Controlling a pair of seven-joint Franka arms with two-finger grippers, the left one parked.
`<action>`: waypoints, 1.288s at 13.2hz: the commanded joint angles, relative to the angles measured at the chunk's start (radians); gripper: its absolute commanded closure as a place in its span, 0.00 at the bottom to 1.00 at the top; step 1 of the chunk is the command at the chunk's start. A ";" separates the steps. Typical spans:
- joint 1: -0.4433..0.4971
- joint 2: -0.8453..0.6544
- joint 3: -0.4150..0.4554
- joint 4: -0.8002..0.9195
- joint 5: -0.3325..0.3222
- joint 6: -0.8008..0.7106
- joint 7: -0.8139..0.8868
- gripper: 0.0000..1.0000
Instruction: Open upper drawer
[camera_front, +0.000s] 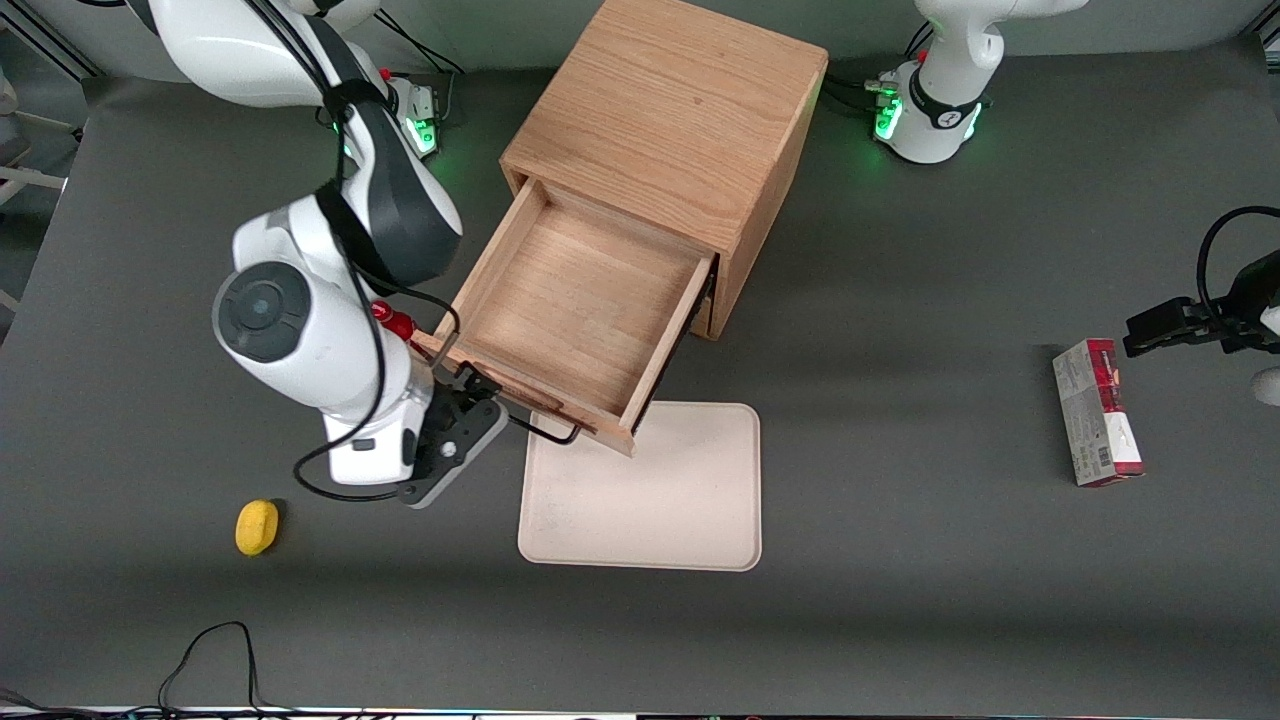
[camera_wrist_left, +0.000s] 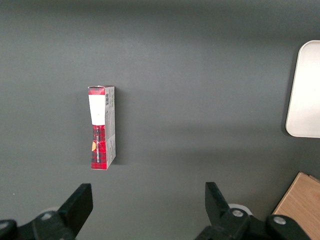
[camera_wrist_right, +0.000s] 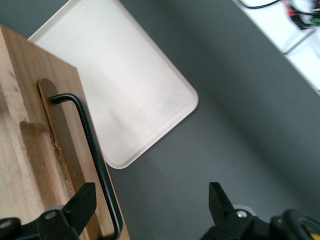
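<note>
Front view shows you the upper drawer (camera_front: 575, 310) pulled far out of the oak cabinet (camera_front: 670, 120), overhanging a cream tray (camera_front: 660, 500) on the bench. Your tool (camera_wrist_right: 150, 200) sits at the black handle (camera_wrist_right: 92, 145), fingers spread wide, gripping nothing.

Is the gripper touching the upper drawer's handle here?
Apart. In the right wrist view the open gripper straddles the handle of the pulled-out upper drawer, with gaps on both sides of the bar.
</note>
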 joint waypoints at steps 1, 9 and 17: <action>0.002 -0.050 -0.012 0.031 -0.012 -0.064 0.123 0.00; 0.005 -0.195 -0.169 -0.010 -0.014 -0.219 0.400 0.00; -0.324 -0.446 -0.031 -0.299 -0.049 -0.158 0.400 0.00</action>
